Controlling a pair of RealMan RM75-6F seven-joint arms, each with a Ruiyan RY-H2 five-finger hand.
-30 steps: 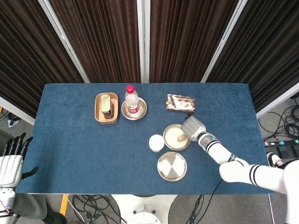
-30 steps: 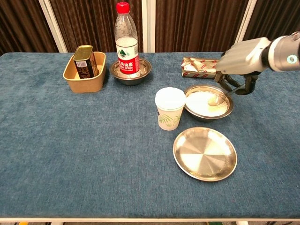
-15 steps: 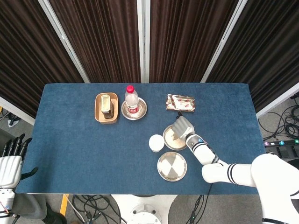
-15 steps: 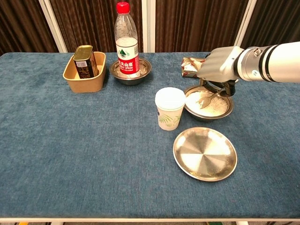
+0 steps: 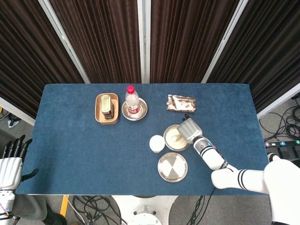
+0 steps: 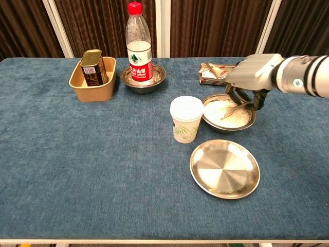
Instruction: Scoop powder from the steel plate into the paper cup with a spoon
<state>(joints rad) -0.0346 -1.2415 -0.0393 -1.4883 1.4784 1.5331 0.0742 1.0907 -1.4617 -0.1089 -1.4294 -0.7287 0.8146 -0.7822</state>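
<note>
A steel plate point(image 6: 245, 123) point(image 5: 168, 140) with white powder sits right of centre. My right hand point(image 6: 253, 73) point(image 5: 190, 130) hovers over its right side and holds a spoon point(image 6: 232, 110) whose bowl dips into the powder. The white paper cup point(image 6: 185, 119) point(image 5: 156, 143) with a green print stands upright just left of the plate. An empty flat steel plate point(image 6: 224, 168) point(image 5: 172, 166) lies in front of both. My left hand point(image 5: 10, 161) hangs off the table's left edge, fingers apart, holding nothing.
A water bottle point(image 6: 139, 43) stands in a steel bowl point(image 6: 144, 80) at the back. Left of it a tan paper bowl point(image 6: 92, 85) holds a tin point(image 6: 91, 67). A foil snack packet point(image 6: 216, 73) lies behind the powder plate.
My right hand has shifted rightward over the powder plate from half a second ago, with the spoon still down in the powder. The left hand has stayed put.
</note>
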